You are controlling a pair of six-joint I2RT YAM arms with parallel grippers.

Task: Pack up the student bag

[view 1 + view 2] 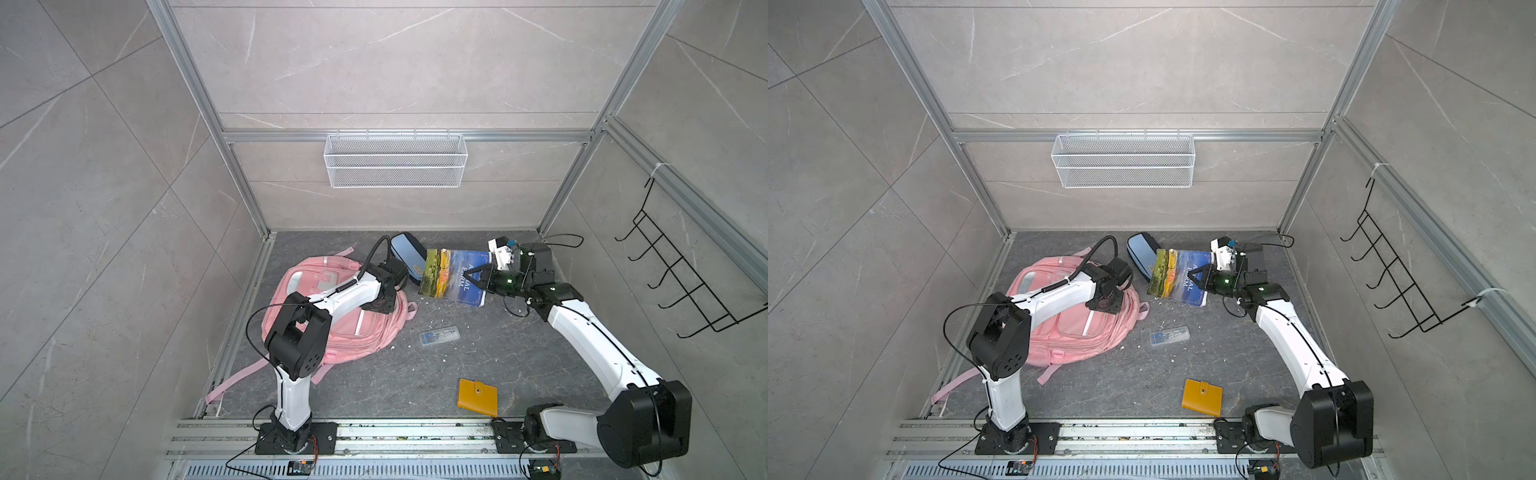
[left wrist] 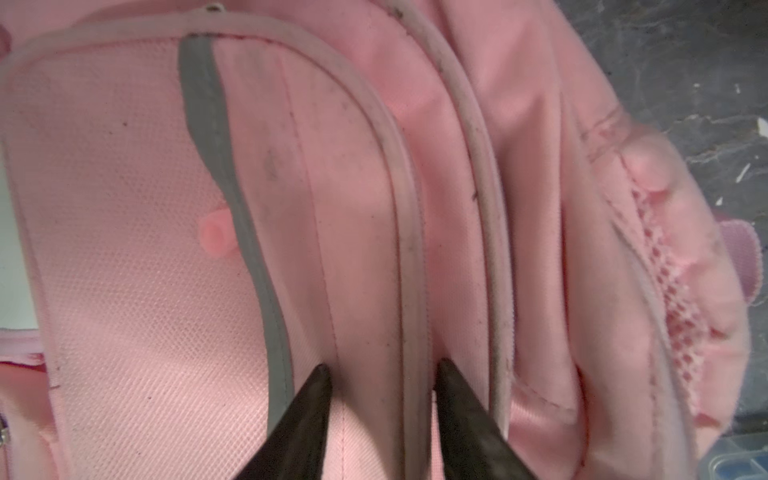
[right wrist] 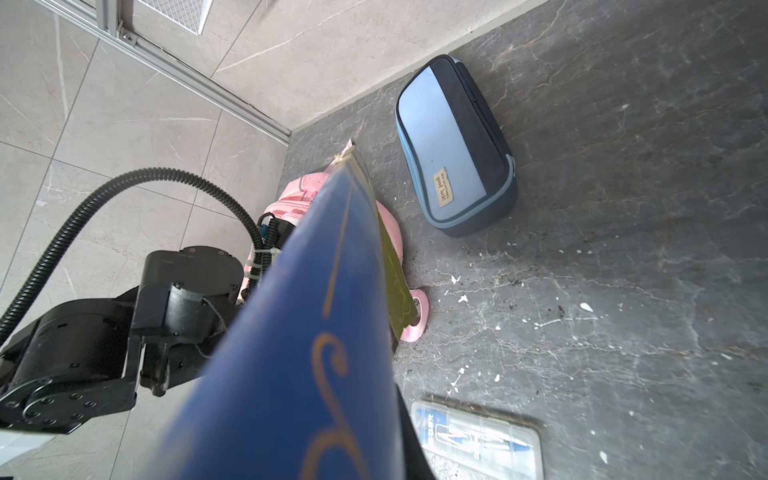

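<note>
Bag (image 1: 374, 332) lies flat on the left of the surface (image 1: 457, 365), front pockets up, straps trailing toward my left base.

Left tool (image 2: 382, 365) is down on the bag's top face. Its jaws stand part-way apart, with a ridge of pink fabric and pale piping (image 2: 405, 249) between them. I cannot tell whether they pinch it or only straddle it. No open mouth of the bag shows in the wrist view, only seams and folds.

Right tool (image 1: 480, 279) is clamped on the edge of a blue book (image 1: 449, 274). The book is held tilted, just right of the bag. Its far edge overlaps the pencil case (image 1: 405, 251) in both top views; I cannot tell whether they touch.

Progress, as I judge it: early. Nothing is visibly inside the bag. The book is in hand but not in. Lying out on the surface:
- the pencil case
- a clear plastic box (image 1: 439, 336)
- a yellow wallet (image 1: 478, 397)

Left to do: get a compartment open and held, feed the book in, then the three loose items.
</note>
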